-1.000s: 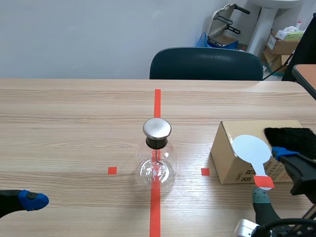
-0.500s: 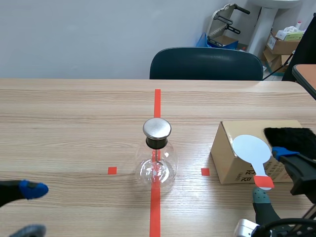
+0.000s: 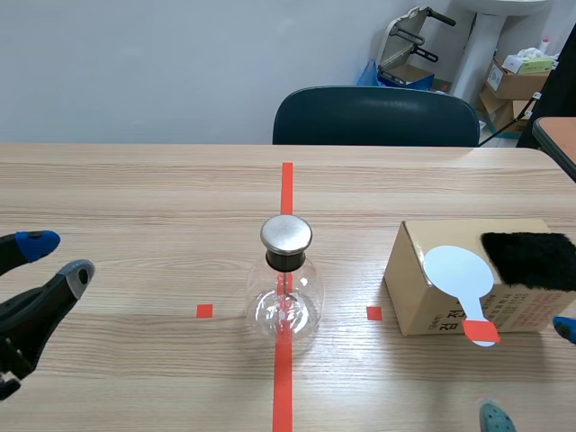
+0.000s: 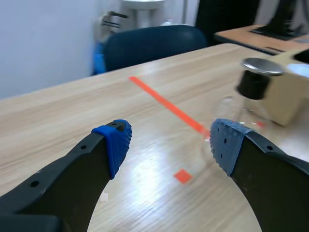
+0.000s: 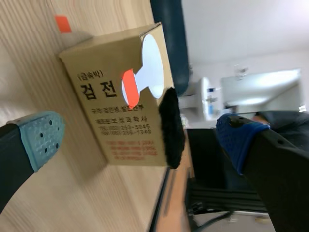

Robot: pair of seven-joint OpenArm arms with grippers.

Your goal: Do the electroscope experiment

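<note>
- Worktop (image 3: 135,198): pale wood, with an orange-red tape line down the middle. Everything I care about sits on it.
- Chair (image 3: 376,117): dark, tucked in at the far edge, opposite the tape line.
- Cardboard box (image 3: 517,310): on the right side of the worktop, well apart from the glass. On my right wrist view it is straight ahead of the tool, printed face toward me.
- Left tool (image 3: 56,258): low at the left edge, fingers partly open, nothing between them. It is well clear of the flask.
- Right tool (image 3: 531,373): down in the near right corner, just in front of the box. The fingers are far apart and hold nothing.
- Electroscope flask (image 3: 286,301): clear round glass standing upright on the tape line, centre of the worktop. From the left wrist it shows ahead, just beyond the right-hand pad, and it is blurred there.
- Black fur pad (image 3: 531,259): lies on top of the box toward its right end.
- White paddle (image 3: 457,272): rests against the box's printed face, round disc at the upper edge, orange-red handle end lower down, just beside the fur.
- Metal cap (image 3: 286,234): shiny disc on the flask's black neck.
</note>
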